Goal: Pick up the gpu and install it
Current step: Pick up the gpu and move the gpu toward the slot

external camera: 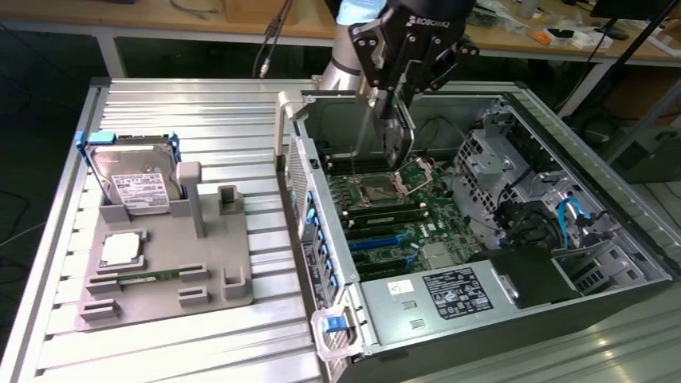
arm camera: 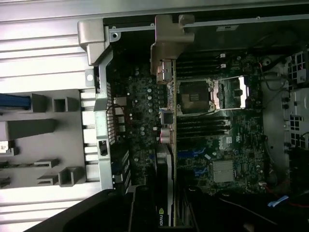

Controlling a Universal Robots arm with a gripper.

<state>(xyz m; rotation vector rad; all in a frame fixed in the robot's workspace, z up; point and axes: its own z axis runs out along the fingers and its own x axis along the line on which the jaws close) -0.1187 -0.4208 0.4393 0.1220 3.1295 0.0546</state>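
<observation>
Step in hand: carry and install. The pick is done.

- Exterior view, nine o'clock: grey fixture tray with the hard drive and memory stick in their holders.
- Centre through four o'clock: open computer case, motherboard facing up.
- Twelve o'clock: gripper over the case, jaws clamped on the gpu. The card hangs edge-down, its lower end near the CPU socket. Can't tell whether it touches the board.
- Blue expansion slots lie toward six o'clock of the card, apart from it.

Judgement: seating calls for the card's edge to sit parallel over one slot, with the bracket toward the case's rear wall, then a straight push.

View differences: the exterior view gives the card's height over the board and the tray. The wrist view looks along the gpu, so its line can be checked against the socket and slots. It also shows a logo on the card.
</observation>
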